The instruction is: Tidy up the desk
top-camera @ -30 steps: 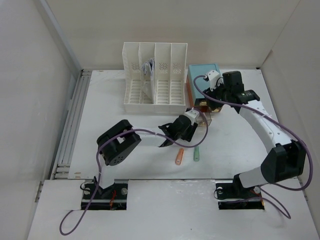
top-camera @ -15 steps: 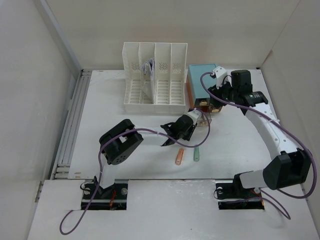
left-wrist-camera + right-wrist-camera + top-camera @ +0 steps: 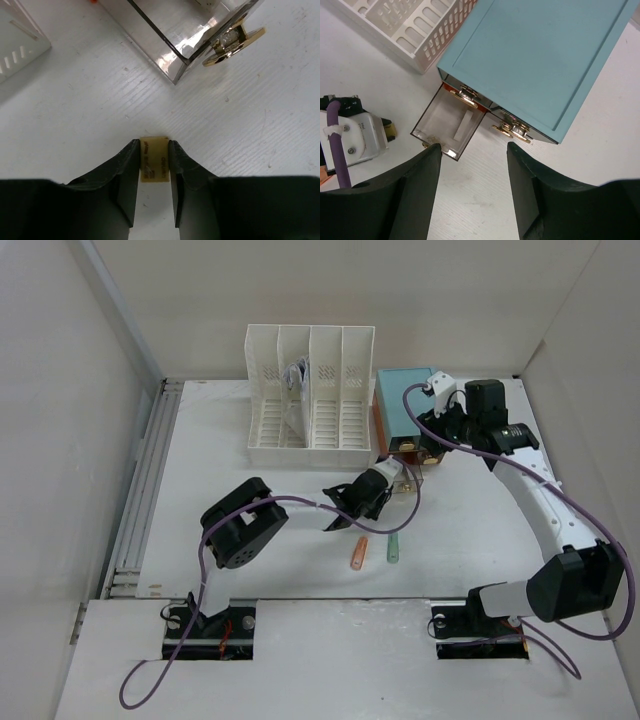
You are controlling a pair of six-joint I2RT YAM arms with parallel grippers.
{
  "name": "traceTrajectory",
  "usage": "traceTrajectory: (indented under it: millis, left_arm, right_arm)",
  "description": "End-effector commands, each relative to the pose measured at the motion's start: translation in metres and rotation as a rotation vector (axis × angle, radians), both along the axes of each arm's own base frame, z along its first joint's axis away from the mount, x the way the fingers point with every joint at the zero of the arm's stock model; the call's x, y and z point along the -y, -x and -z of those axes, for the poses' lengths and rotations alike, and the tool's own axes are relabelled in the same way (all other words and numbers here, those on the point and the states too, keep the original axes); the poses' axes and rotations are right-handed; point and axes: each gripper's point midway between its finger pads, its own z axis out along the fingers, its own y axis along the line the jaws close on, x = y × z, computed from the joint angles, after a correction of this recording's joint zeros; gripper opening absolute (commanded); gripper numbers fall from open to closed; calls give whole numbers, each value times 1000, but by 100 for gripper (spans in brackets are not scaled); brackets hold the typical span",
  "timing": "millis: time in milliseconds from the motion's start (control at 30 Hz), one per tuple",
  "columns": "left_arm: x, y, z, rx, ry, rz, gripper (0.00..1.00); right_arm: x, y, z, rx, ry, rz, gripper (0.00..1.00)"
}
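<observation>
The white desk (image 3: pixel 225 465) holds a teal-topped drawer box (image 3: pixel 405 398) whose clear lower drawer (image 3: pixel 192 35) is pulled open, its gold knob (image 3: pixel 234 41) facing me. My left gripper (image 3: pixel 388 480) sits low just in front of that drawer; in the left wrist view it (image 3: pixel 153 146) is shut on a small tan block (image 3: pixel 153 162) with printing on it. My right gripper (image 3: pixel 420 438) hovers over the box's front; in the right wrist view it (image 3: pixel 475 150) is open and empty above the bare desk by the open drawer (image 3: pixel 447 125).
A white slotted file rack (image 3: pixel 310 395) stands at the back, left of the box. An orange marker (image 3: pixel 358 554) and a green marker (image 3: pixel 393 548) lie side by side on the desk in front of the left gripper. A ridged metal rail (image 3: pixel 140 500) runs along the left edge.
My right wrist has risen slightly. My left gripper has edged slightly toward the open drawer and closed on the tan block.
</observation>
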Motion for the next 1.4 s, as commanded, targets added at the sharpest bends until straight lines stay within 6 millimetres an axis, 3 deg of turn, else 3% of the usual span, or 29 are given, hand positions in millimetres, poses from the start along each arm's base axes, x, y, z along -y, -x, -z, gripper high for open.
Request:
traceTrajectory:
  millis: [0,67,167,267,300,433,533,567,700,1033,1167,1233,1300,1333,1367]
  left_arm:
    - [-9,0,12,-20,-66,-13,21]
    - [-10,-1,12,-15,-70,-20,7]
    - [-9,-7,-7,16,-48,-38,0]
    - [-4,-9,-48,56,31,-46,0]
    - [0,-11,-74,80,84,-52,0]
    - [11,-16,-124,123,169,-42,0]
    - [18,-22,-140,128,195,-34,0]
    - [22,-28,-154,136,223,-31,0]
    - [39,-41,-158,117,243,-2,0]
    - [75,-62,-136,42,257,66,3]
    - [79,-69,-131,36,258,66,6]
    - [81,-71,-122,29,248,65,20]
    - [81,-72,-126,31,251,65,39]
    - [81,-72,-126,30,250,65,57]
    - [81,-72,-126,30,250,65,61]
  right_arm:
    - [-3,-4,-27,77,-36,-5,61]
    - [-3,-4,-27,77,-36,-5,61]
    - [1,-5,-27,78,-36,4,61]
    - [6,-5,-33,107,-22,30,61]
    - [9,-5,-40,129,-26,48,61]
    - [12,-3,-45,148,-27,70,61]
    - [14,-4,-42,144,-28,86,61]
    - [16,-3,-46,155,-24,95,61]
    - [23,-3,-49,179,-25,129,61]
    - [39,3,-66,241,-51,203,64]
    - [47,2,-72,261,-53,224,65]
    - [47,3,-67,252,-51,224,65]
    - [47,3,-67,252,-51,224,65]
    - [47,3,-67,252,-51,224,65]
    - [47,3,-67,252,-51,224,65]
